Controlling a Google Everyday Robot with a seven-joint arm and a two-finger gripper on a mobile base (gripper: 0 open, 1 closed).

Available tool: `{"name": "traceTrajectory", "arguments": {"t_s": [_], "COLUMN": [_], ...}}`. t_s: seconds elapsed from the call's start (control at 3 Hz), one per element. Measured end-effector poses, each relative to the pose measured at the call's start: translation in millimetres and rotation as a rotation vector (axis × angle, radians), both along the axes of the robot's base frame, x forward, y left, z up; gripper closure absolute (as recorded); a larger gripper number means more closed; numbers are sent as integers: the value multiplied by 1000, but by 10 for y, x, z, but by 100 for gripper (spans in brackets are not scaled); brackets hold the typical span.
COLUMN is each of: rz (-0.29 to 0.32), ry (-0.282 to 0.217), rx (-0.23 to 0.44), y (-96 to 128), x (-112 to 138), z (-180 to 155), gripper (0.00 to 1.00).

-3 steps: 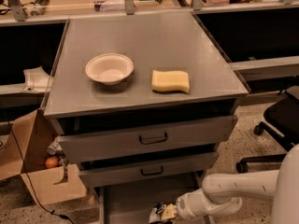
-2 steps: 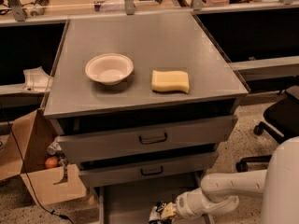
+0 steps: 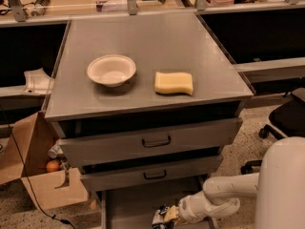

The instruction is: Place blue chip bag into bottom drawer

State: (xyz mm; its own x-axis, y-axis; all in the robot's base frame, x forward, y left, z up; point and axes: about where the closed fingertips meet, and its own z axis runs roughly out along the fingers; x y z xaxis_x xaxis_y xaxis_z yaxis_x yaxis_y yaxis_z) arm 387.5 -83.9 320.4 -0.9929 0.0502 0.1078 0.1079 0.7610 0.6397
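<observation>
One arm [image 3: 224, 194] stretches in from the right, our gripper [image 3: 162, 218] low over the bottom drawer [image 3: 127, 205] at its near end. Spread or clamped, we cannot tell.

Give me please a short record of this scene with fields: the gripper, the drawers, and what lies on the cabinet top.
gripper: low over the bottom drawer, at the picture's lower edge
bottom drawer: pulled out, grey floor showing
blue chip bag: cannot be made out
cabinet top: white bowl on the left, yellow sponge on the right, apart
floor, left: open cardboard box
</observation>
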Motion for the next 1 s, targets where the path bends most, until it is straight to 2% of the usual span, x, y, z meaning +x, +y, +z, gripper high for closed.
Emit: {"name": "traceTrajectory", "arguments": {"t_s": [0.67, 1.0], "rz": [-105, -136], "ry": [50, 70], "rx": [-8, -9], "y": [24, 57], "x": [182, 213], "z": [-681, -869], "gripper": [100, 100]}}
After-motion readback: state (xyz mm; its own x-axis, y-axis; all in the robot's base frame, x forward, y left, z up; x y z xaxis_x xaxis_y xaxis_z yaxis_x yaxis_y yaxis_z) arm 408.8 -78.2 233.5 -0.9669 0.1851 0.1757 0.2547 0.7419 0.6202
